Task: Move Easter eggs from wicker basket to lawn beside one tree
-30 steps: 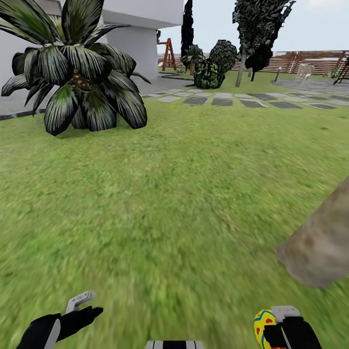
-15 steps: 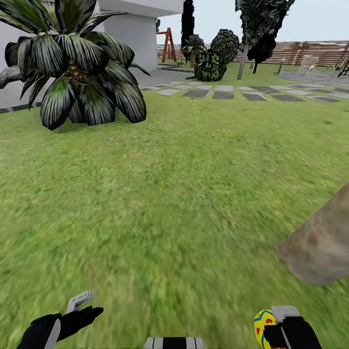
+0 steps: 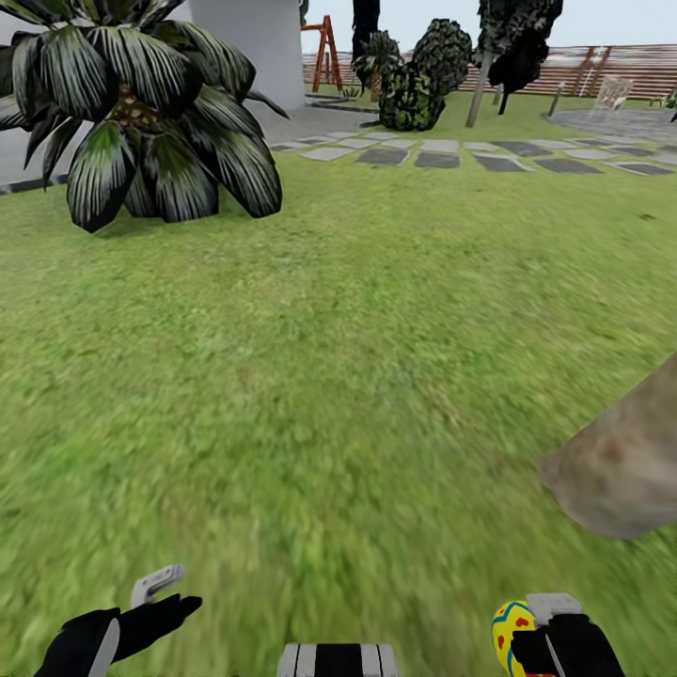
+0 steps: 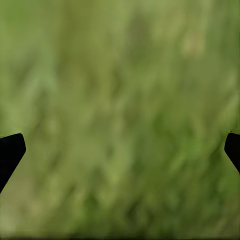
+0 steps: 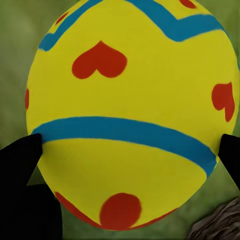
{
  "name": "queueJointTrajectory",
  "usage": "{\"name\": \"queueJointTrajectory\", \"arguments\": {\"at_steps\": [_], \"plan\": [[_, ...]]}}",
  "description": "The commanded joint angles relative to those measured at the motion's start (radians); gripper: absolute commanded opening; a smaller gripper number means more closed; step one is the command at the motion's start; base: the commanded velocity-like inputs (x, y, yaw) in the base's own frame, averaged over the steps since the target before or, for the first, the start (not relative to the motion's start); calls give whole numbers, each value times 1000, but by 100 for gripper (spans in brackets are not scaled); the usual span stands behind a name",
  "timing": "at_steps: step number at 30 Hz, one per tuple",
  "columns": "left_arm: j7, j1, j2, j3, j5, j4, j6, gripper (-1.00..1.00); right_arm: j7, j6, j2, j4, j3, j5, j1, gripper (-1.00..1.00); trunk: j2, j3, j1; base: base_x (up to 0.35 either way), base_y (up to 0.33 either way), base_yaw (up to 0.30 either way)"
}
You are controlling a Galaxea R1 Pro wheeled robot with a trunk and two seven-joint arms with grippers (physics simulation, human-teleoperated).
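Observation:
A yellow Easter egg (image 5: 130,100) with red hearts and blue bands sits between the black fingers (image 5: 20,165) of my right gripper (image 5: 127,150), which is shut on it. In the head view this egg (image 3: 511,632) shows at the bottom right, in the right gripper (image 3: 536,644), low over the lawn (image 3: 357,357). The grey-beige mottled base of a tree (image 3: 621,461) leans in from the right edge, just ahead of that gripper. My left gripper (image 3: 155,597) hangs at the bottom left, and its fingertips (image 4: 10,152) stand wide apart over blurred grass. The wicker basket is out of view.
A short palm (image 3: 141,113) with dark drooping fronds stands at the far left. Grey paving slabs (image 3: 470,160) cross the back, with round bushes (image 3: 414,94), a thin tree (image 3: 481,89), a wooden fence (image 3: 621,66) and a white building wall (image 3: 249,38) behind.
The whole head view has shifted: palm, slabs and trunk sit higher in the picture, so the camera has moved. Both grippers hold the same pose, the egg still held.

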Motion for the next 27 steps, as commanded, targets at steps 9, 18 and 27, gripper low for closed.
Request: {"name": "queueJointTrajectory", "arguments": {"at_steps": [9, 18, 27], "plan": [[-2, 0, -3, 3, 5, -1, 7, 100, 10, 3, 0, -1, -1, 11, 0, -100, -2, -28, 3, 0, 0, 0], [-2, 0, -3, 4, 6, -2, 7, 100, 10, 3, 0, -1, 0, 11, -1, -100, -2, -36, 4, 0, 0, 0], [-2, 0, -2, 4, 6, -4, 7, 100, 10, 3, 0, 3, 1, 11, 0, -100, -2, -36, 4, 0, 0, 0]]}}
